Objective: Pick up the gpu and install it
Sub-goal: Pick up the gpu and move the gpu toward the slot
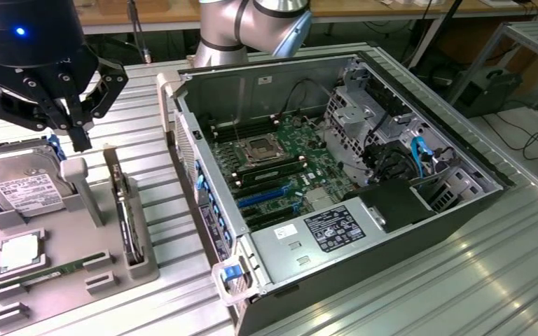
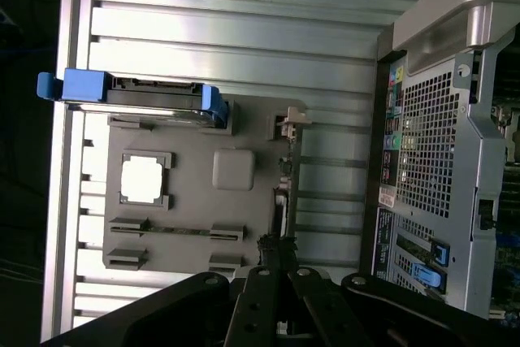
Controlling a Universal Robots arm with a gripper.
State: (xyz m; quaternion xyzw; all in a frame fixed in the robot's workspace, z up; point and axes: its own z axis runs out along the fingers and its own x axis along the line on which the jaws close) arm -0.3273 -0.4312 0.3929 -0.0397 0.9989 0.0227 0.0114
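My pincer (image 1: pixel 78 137) hangs with its fingers pressed together and nothing between them, close above one end of the gpu (image 1: pixel 125 210). The gpu stands on edge in a slot of the grey tray (image 1: pixel 64 241) on the bench (image 1: pixel 493 280), toward the exterior view's left. Beside it in the tray lie the hard drive (image 1: pixel 17 185) with its white label, a square chip (image 1: pixel 22 253) and a narrow memory stick (image 1: pixel 50 273). The open computer case (image 1: pixel 250 73) lies to the tray's right in the exterior view, with its motherboard (image 1: pixel 279 161) exposed.
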